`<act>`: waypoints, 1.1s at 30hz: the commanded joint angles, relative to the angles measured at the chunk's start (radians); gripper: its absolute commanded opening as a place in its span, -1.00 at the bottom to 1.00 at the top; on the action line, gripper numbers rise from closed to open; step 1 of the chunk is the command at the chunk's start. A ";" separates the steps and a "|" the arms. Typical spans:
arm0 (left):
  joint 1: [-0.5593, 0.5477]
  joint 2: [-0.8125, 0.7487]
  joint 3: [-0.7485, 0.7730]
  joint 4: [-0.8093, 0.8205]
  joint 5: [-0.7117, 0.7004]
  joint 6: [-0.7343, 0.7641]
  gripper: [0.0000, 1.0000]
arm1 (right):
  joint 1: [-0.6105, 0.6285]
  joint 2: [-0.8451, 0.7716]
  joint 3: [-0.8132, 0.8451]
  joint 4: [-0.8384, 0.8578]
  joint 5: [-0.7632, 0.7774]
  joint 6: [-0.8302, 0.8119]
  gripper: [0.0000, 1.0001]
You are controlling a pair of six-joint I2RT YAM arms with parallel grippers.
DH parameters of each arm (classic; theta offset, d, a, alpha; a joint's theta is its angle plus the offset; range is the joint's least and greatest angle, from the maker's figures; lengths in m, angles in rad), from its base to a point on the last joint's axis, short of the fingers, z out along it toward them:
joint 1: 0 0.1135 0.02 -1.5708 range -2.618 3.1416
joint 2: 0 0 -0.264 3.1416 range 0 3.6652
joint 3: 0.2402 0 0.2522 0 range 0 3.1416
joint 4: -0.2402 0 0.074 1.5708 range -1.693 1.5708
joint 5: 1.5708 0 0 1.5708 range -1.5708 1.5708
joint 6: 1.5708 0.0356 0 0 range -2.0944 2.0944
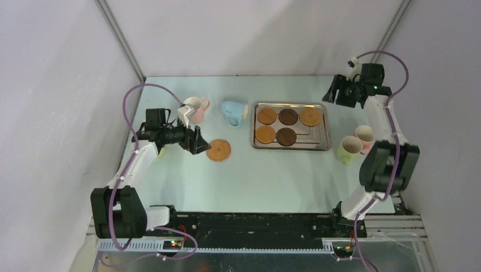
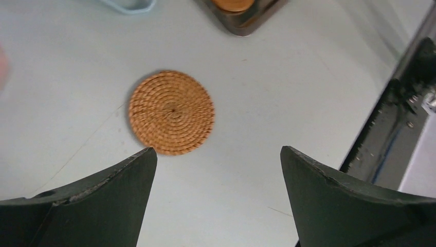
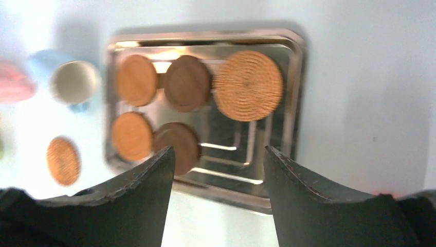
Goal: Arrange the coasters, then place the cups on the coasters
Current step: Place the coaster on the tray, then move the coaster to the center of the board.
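five coasters (image 1: 288, 124) lie in the steel tray (image 1: 324, 145), a sixth coaster (image 1: 218, 150) on the tabletop (image 1: 255, 181) just ahead of our left claw (image 2: 216, 154), wide and empty; our right claw (image 3: 218, 154), also parted, holds nothing. no cups (image 1: 233, 111) sit on coasters yet.

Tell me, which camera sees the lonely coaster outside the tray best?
The left wrist view: the lone coaster sits large and sharp, showing its spiral weave. The top view shows it small; the right wrist view shows it blurred near the left edge.
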 commanded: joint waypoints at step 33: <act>-0.397 0.620 0.320 -0.193 -0.320 -0.148 0.97 | 0.111 -0.303 -0.238 -0.049 -0.457 -0.210 0.54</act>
